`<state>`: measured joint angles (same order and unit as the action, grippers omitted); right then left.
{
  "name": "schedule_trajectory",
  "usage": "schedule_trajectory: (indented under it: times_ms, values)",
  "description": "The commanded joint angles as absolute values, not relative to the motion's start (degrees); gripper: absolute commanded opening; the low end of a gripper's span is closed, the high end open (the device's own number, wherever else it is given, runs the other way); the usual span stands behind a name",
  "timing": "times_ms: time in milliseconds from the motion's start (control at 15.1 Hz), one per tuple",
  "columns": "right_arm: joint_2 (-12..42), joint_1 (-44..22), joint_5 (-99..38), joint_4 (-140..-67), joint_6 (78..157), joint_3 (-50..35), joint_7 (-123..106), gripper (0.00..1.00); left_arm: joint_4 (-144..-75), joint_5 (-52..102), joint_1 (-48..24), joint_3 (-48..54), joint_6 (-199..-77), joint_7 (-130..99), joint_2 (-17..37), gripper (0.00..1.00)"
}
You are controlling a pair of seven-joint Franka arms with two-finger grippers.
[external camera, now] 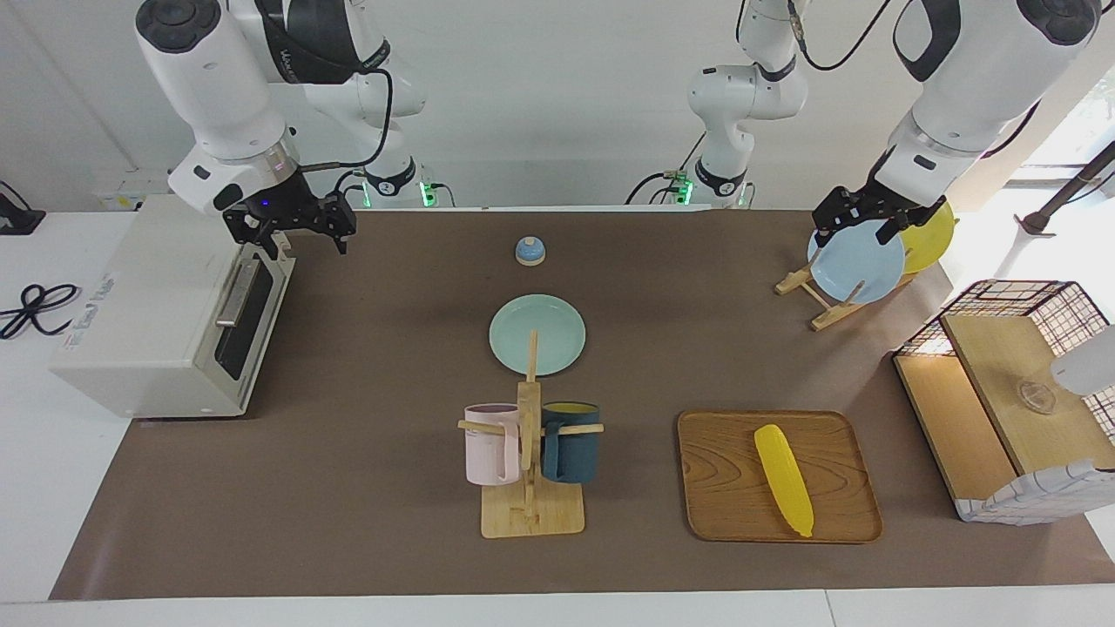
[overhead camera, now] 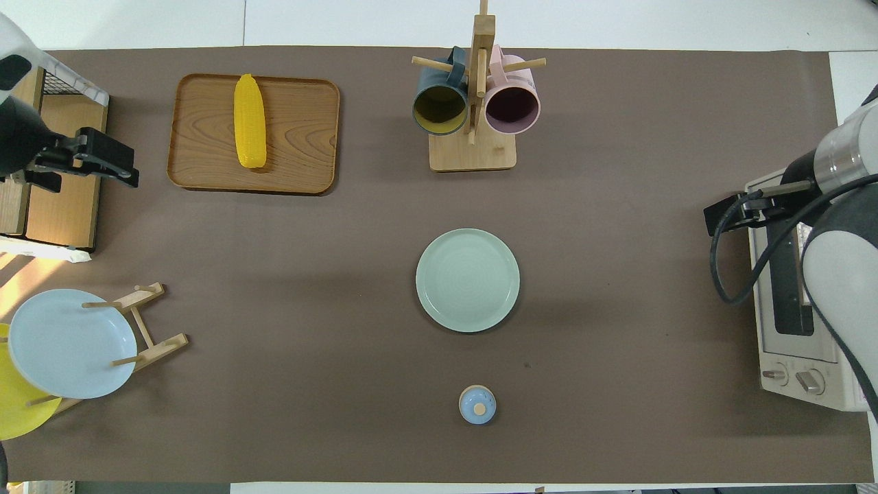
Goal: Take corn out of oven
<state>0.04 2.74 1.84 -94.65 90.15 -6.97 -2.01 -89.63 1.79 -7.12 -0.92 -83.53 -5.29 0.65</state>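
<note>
The corn lies on the wooden tray, toward the left arm's end of the tabletop and well apart from the oven, whose door looks closed; judged from this, the removal seems done. Its long axis runs roughly toward and away from the robots, tapered tip pointing away. The right end effector hovers over the oven's door top, fingers spread, holding nothing; retreating well means lifting clear of the handle. The left end effector is moving near the wooden crate, empty, fingers apart.

One high camera faces the robots across the table; another looks steeply down over it, sharing the tabletop.
</note>
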Motion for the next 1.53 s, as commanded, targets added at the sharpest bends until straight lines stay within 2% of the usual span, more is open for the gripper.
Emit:
schedule_trajectory:
  times_ms: [0,465,1462]
  values:
    - [0.5,3.4,0.4,-93.9,89.8,-7.2,-1.6,1.0,-95.8,0.6,-7.8,-0.6,-86.8,-6.7,-2.8,1.0]
    - [0.5,3.4,0.4,-93.9,89.8,-7.2,-1.7,1.0,-92.6,0.9,-5.7,1.2,-86.8,-6.0,-1.3,1.0]
    - [0.5,3.4,0.4,-93.9,89.8,-7.2,-1.7,1.0,-93.4,1.1,-5.0,2.2,-87.8,-5.5,-1.4,1.0]
